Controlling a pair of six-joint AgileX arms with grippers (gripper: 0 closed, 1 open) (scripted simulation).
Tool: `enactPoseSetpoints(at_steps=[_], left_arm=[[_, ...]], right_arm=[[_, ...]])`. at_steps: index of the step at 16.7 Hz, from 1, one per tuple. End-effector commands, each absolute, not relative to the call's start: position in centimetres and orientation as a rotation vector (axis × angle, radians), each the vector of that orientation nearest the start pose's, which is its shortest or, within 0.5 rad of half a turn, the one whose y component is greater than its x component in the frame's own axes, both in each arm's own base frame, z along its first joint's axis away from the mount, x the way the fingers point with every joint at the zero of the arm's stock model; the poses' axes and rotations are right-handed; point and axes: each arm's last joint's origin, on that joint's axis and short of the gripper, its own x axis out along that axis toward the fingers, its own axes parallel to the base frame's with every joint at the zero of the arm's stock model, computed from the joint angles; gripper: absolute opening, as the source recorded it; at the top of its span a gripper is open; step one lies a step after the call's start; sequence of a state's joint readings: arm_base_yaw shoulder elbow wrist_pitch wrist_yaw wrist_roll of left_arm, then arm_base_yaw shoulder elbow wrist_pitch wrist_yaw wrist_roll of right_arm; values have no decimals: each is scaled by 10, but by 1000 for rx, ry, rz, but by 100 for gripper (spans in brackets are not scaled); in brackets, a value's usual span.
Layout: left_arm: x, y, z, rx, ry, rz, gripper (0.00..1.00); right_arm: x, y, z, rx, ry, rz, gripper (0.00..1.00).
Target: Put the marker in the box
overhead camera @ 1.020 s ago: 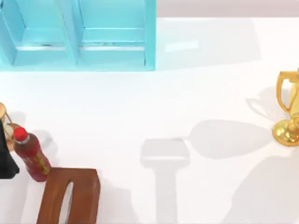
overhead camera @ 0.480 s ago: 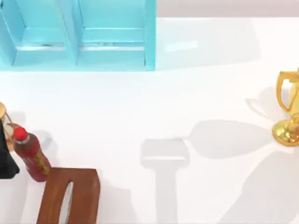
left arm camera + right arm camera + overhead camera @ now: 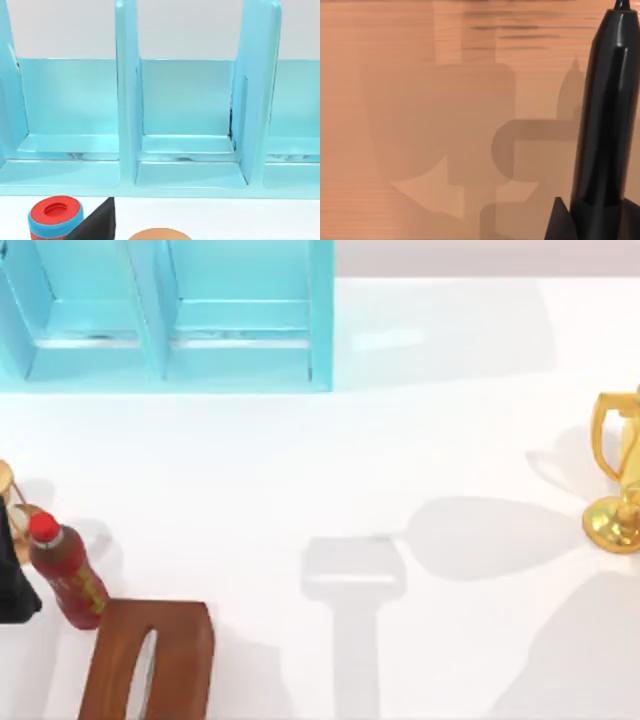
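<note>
In my right wrist view the marker (image 3: 605,120) is cut off at the frame edge, its long axis upright and its tip up, before an orange-brown wooden surface (image 3: 420,125). My right gripper seems closed on its lower end, whose dark fingers (image 3: 562,222) are partly visible.

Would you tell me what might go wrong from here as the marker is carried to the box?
1. The right gripper seems to grip the marker near one end, so it may tilt or slip.
2. The gold trophy stands at the right edge of the table; an arm coming in could knock it.
3. The blue box has upright dividers that the marker's tip could catch.
</note>
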State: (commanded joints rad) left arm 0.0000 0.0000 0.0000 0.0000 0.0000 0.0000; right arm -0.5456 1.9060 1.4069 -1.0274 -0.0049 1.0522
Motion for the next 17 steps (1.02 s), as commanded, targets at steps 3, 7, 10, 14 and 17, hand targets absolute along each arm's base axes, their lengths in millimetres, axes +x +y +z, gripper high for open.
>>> enactPoseSetpoints(at_steps=[3,7,10,14,17], left_arm=[[106,-1,160,0,0,0,100],[106,-1,160,0,0,0,100],[106,-1,160,0,0,0,100],[106,-1,160,0,0,0,100],[106,-1,160,0,0,0,100]], right_arm=[[310,-184,186,1231,1156,-1202,38],[310,-184,186,1231,1156,-1202,68],[310,-184,186,1231,1156,-1202,90],[310,-184,186,1231,1156,-1202,100],[310,-184,186,1231,1156,-1202,100]])
